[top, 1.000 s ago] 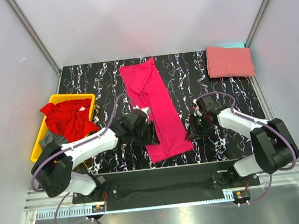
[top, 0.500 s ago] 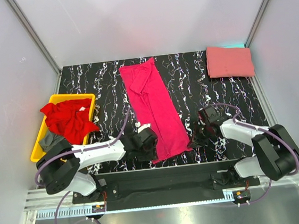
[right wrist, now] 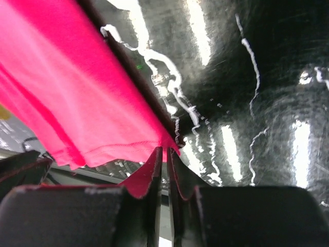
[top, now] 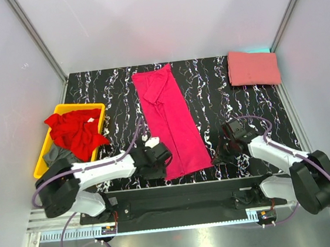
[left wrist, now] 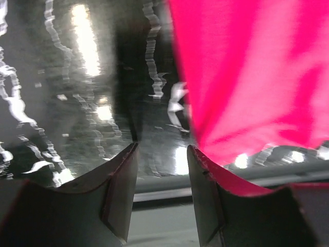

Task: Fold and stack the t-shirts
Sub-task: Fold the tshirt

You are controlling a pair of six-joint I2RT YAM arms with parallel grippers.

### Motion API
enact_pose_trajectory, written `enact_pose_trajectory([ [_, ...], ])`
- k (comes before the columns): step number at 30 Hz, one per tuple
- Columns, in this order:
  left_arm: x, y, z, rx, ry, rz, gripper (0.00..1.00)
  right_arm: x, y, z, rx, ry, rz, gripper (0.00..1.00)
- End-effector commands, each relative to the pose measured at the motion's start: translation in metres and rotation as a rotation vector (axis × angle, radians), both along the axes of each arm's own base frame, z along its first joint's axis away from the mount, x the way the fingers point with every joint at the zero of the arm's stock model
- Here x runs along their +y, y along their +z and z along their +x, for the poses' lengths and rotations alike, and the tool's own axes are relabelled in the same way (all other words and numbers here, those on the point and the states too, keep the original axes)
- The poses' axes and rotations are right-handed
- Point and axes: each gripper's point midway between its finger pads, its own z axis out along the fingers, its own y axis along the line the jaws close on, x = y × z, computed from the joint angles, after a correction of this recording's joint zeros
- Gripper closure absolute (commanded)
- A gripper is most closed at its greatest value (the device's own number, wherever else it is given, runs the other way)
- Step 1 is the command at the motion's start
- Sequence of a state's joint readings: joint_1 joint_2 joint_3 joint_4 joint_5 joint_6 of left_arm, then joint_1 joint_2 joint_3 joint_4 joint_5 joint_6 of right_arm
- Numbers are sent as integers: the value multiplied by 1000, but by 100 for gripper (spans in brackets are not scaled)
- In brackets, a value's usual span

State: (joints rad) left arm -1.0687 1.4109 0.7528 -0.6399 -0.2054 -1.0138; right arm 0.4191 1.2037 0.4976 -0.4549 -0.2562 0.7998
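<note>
The magenta t-shirt lies as a long folded strip down the middle of the table. My left gripper is open and empty beside its near left corner. In the left wrist view the shirt is just right of the open gripper. My right gripper is at the shirt's near right corner. In the right wrist view the right gripper has its jaws closed to a thin slit on the corner of the shirt's hem. The salmon t-shirt lies folded at the far right. The red t-shirt is crumpled over the grey one.
The yellow bin stands at the left edge and holds the red and grey shirts. The black marbled table ends at a rail just behind both grippers. White walls enclose the other sides.
My left gripper has come off the shirt's left edge and moved toward the near edge. My right gripper has moved slightly nearer too. The shirt's near end now lies flatter.
</note>
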Motion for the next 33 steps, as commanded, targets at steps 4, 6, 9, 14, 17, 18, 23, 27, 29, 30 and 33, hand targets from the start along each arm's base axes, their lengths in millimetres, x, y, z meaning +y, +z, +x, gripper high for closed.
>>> enact_pose_trajectory([
  [4, -63, 67, 16, -125, -35, -396, 49, 19, 56, 23, -113, 20, 90, 85],
  [6, -68, 62, 15, -113, -43, -429, 50, 30, 72, 33, -159, 56, 129, 85],
  [9, -74, 51, 16, -85, -27, -477, 57, 54, 87, 35, -209, 134, 208, 90],
  [14, -66, 26, 11, -20, 26, -460, 83, 102, 93, 19, -216, 308, 300, 100],
  [17, -57, 6, 4, 20, 69, -433, 92, 120, 86, 15, -224, 372, 326, 100],
  [18, -56, 1, 2, 33, 93, -436, 97, 124, 84, 15, -221, 381, 346, 100],
  [23, -46, -23, -19, 106, 128, -389, 100, 142, 61, 7, -163, 437, 418, 100],
  [27, -33, -35, -21, 101, 127, -267, 100, 149, 40, 6, -122, 472, 414, 100],
  [29, -28, -35, -19, 85, 131, -223, 100, 152, 28, 0, -83, 490, 432, 100],
  [30, -26, -35, -18, 80, 130, -210, 100, 153, 26, 0, -78, 485, 432, 100],
  [33, -17, -31, -15, 49, 141, -169, 100, 142, 5, -5, -51, 465, 370, 100],
])
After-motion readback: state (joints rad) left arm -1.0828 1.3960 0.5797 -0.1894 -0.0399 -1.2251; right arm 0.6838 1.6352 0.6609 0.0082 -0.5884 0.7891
